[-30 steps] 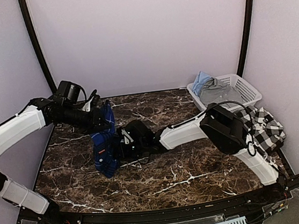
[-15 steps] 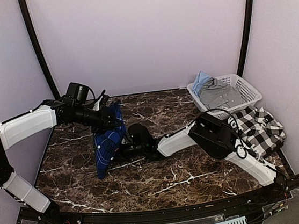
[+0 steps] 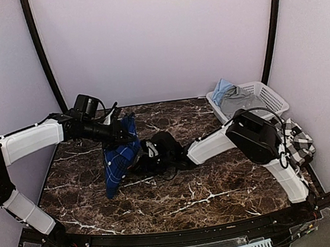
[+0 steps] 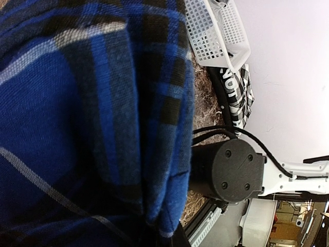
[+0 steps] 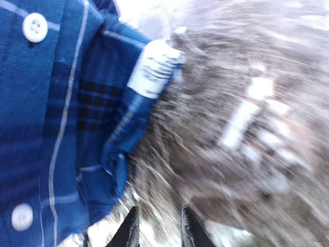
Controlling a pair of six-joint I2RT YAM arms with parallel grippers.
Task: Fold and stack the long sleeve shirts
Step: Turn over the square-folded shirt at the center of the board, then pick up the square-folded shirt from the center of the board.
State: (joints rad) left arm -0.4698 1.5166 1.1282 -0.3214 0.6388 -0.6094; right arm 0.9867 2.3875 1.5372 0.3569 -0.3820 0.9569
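Note:
The royal blue plaid shirt (image 3: 116, 159) hangs bunched from my left gripper (image 3: 122, 137), lifted off the marble table over its left half, its lower end trailing toward the table. It fills the left half of the left wrist view (image 4: 77, 118) and hides the fingers. My right gripper (image 3: 147, 156) is low over the table just right of the shirt. In the right wrist view its fingertips (image 5: 132, 229) stand apart and empty, with the shirt's button placket (image 5: 46, 128) and a white label (image 5: 154, 69) to their left. The black-and-white check shirt (image 3: 298, 144) lies crumpled at the table's right edge, partly behind my right arm.
A white plastic basket (image 3: 267, 93) at the back right holds grey and light blue clothes; it also shows in the left wrist view (image 4: 216, 31). My right arm's elbow (image 3: 253, 137) stretches across the table's middle right. The walls stand close on both sides.
My left gripper has carried the blue shirt slightly down and to the right. My right gripper has drawn back a little to the right, and its elbow now covers part of the check shirt.

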